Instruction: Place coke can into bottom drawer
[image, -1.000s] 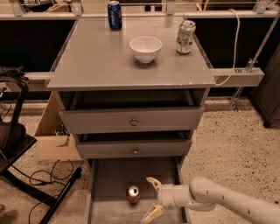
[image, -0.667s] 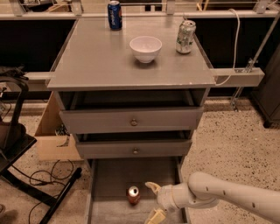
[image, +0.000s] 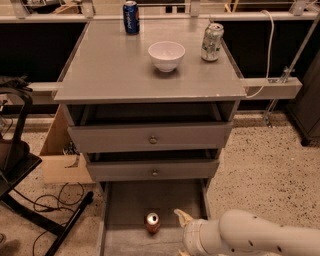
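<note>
The coke can (image: 152, 222) stands upright on the floor of the bottom drawer (image: 131, 199), which is pulled out below the cabinet. It is red-orange with a silver top. My gripper (image: 178, 235) is just right of the can, over the drawer's front right part, open and empty, not touching the can. One pale finger (image: 182, 217) points toward the can; the other is cut off at the picture's lower edge. The white arm (image: 250, 237) comes in from the lower right.
The two upper drawers (image: 152, 137) stand partly pulled out above the bottom drawer. On the cabinet top are a white bowl (image: 166, 55), a blue can (image: 131, 17) and a white-green can (image: 212, 42). A cardboard box (image: 60, 160) and a black stand with cables (image: 30, 200) are to the left.
The gripper has risen and drawn toward the lower edge, so its lower finger is now cut off. The can stands in the same place in the drawer.
</note>
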